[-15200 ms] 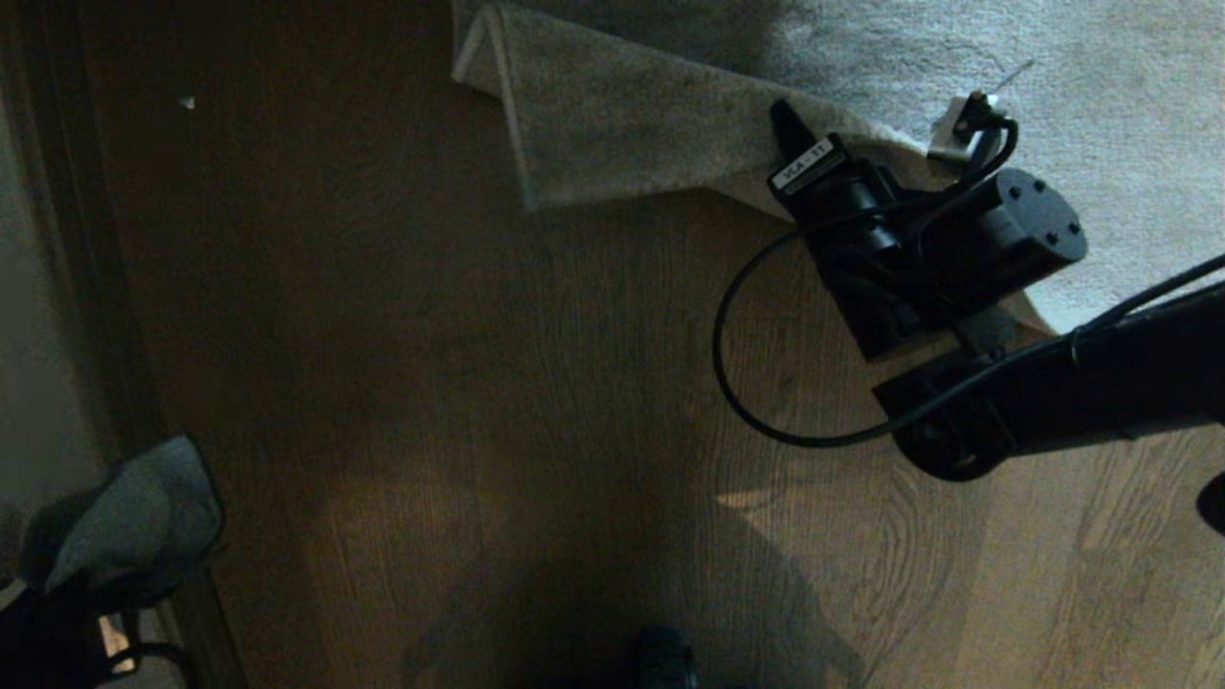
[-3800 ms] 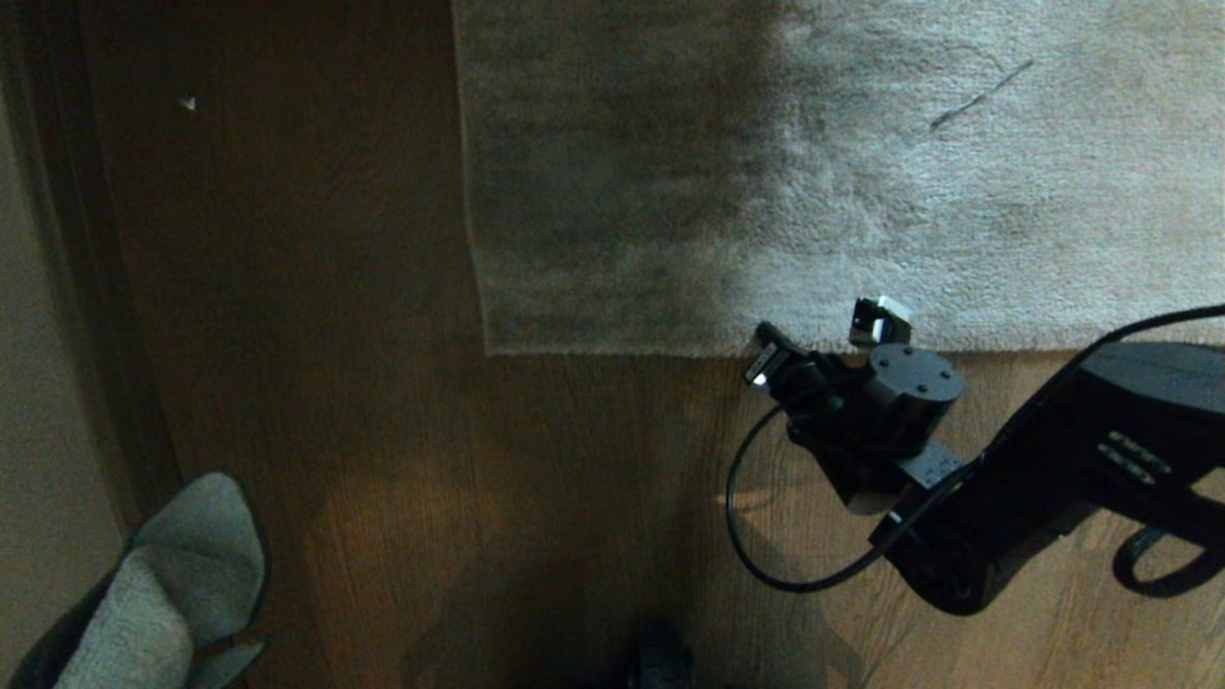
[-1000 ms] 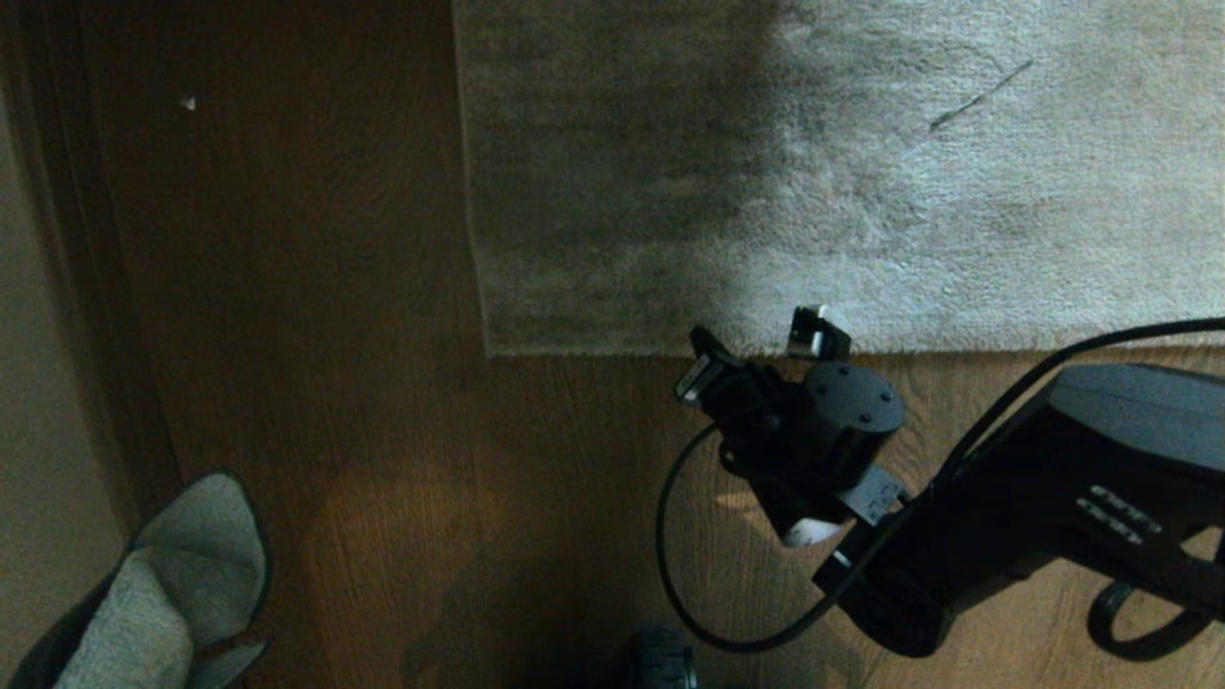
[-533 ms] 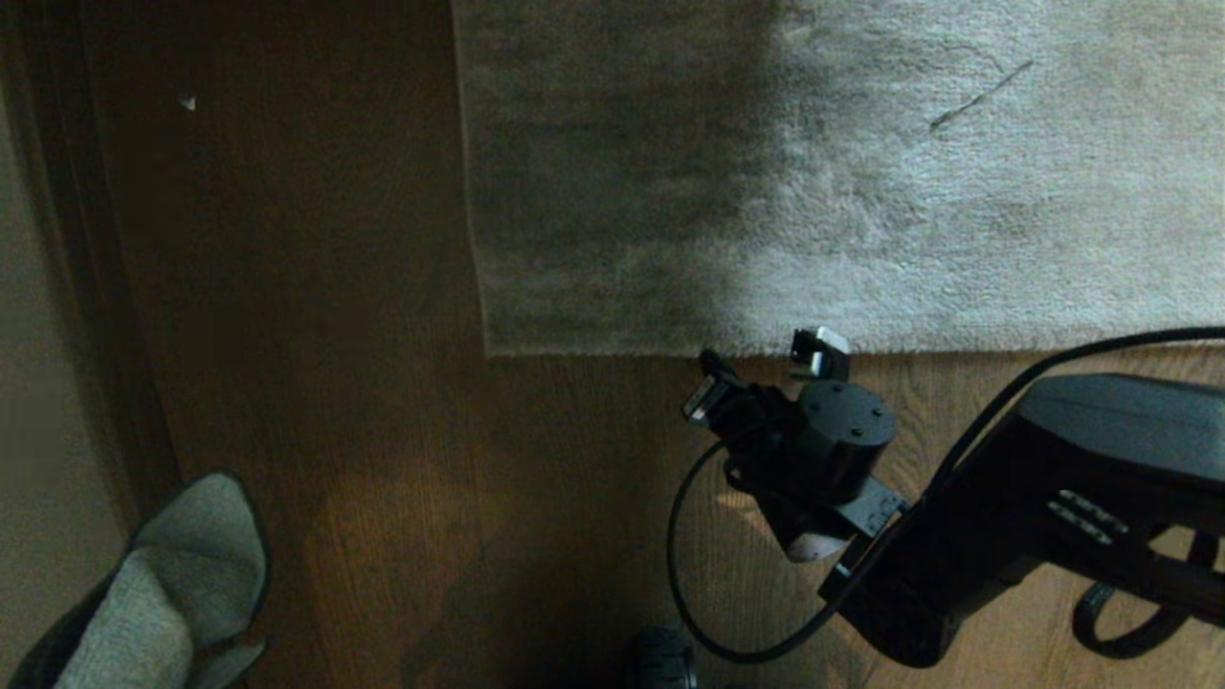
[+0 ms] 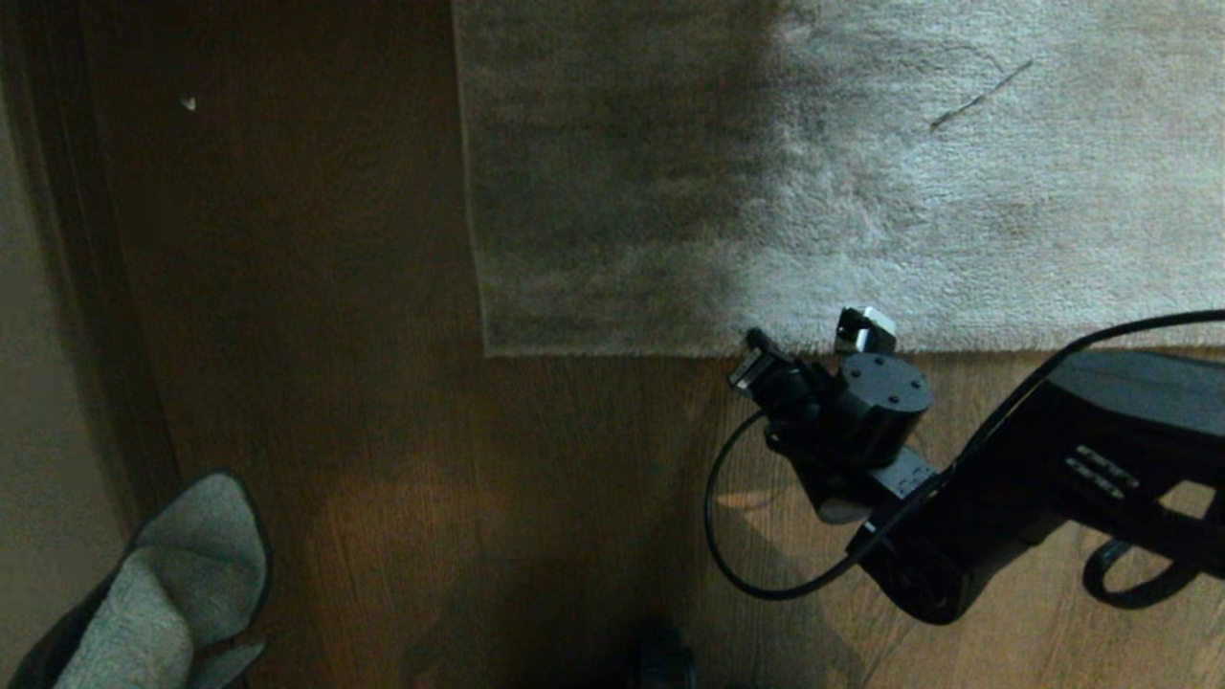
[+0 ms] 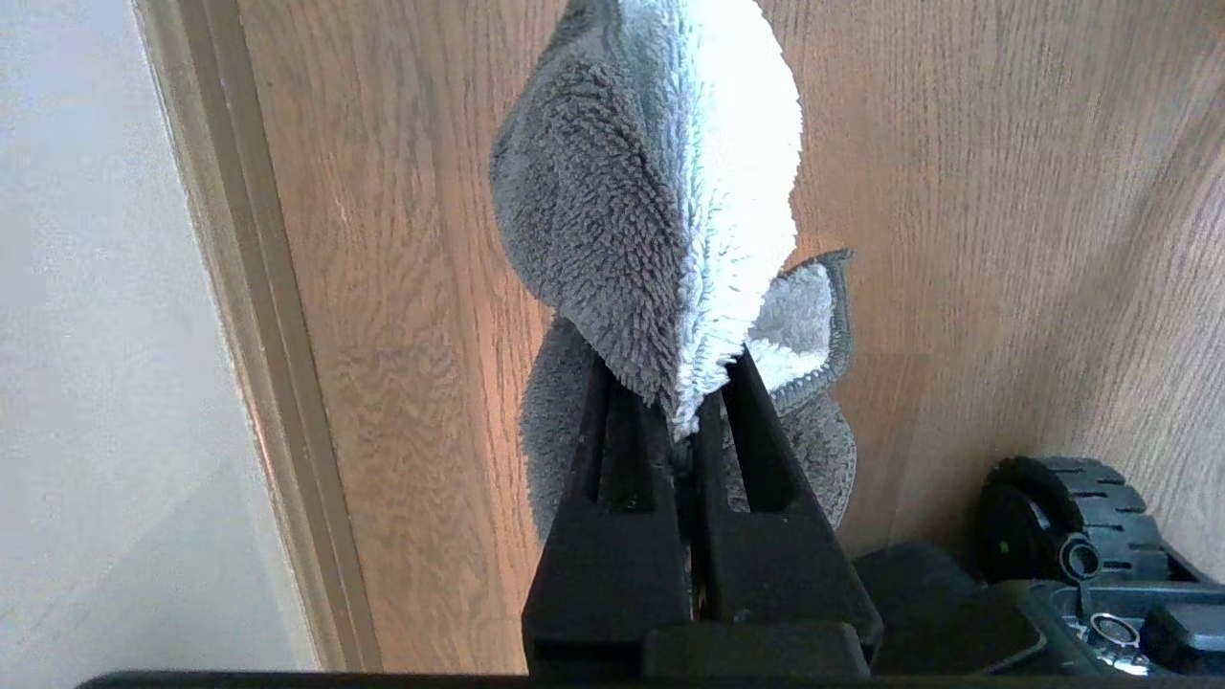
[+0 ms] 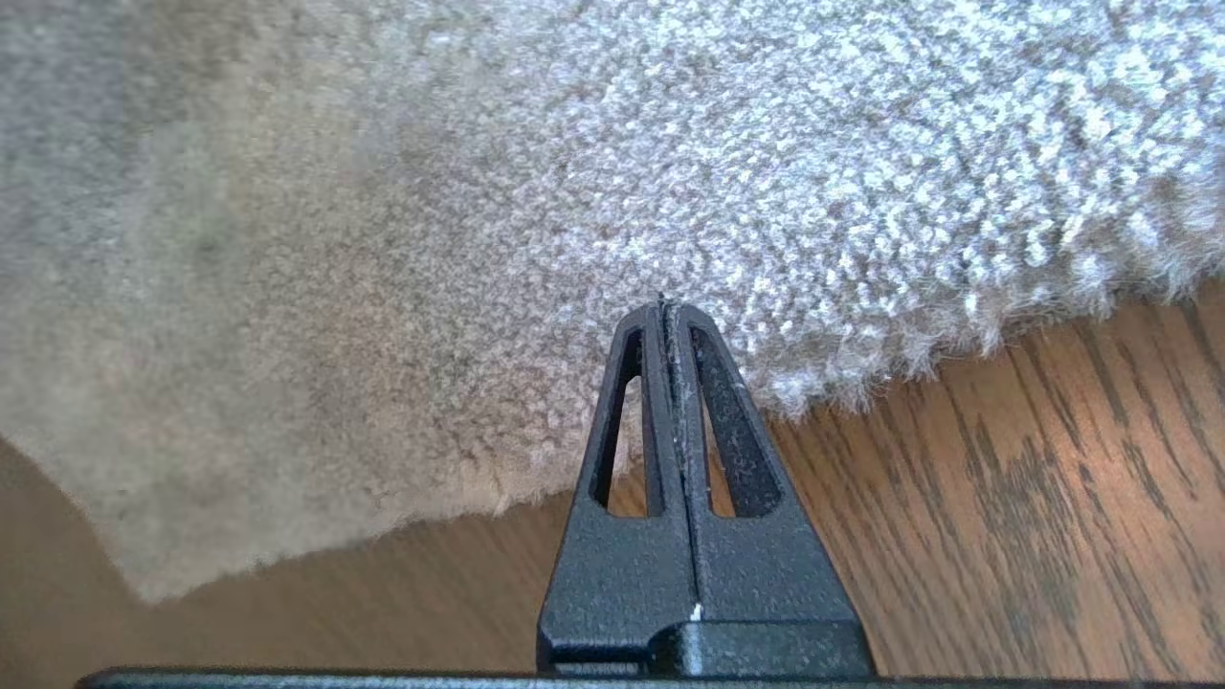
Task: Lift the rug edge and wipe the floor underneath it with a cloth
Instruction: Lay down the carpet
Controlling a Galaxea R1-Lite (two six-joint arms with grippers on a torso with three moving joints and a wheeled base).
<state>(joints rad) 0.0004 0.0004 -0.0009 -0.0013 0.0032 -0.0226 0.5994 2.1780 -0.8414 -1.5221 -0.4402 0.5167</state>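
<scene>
Black fingers of the right hand (image 7: 670, 316) are pressed flat together with nothing between them, their tip lying over the pile right at the rug edge (image 7: 861, 383). In the head view this hand (image 5: 813, 335) sits right of centre, at the line where rug meets floor (image 5: 383, 431), which looks like a placement for working under or pushing along the border rather than pinching it. The rug (image 5: 766, 172) fills the upper right of that frame and lies flat, its corner (image 5: 488, 349) square near the middle, so no floor beneath it is exposed at present.

The left hand (image 6: 689, 421) is closed on the cloth (image 6: 660, 191), clamped at one bunched end so the rest hangs free over the boards, ready as a wiping pad. In the head view the cloth (image 5: 163, 584) shows at the lower left corner, well apart from the rug and beside a pale skirting board (image 5: 38, 383). Judging by the earlier views, the lift has already been made and the rug laid back flat.
</scene>
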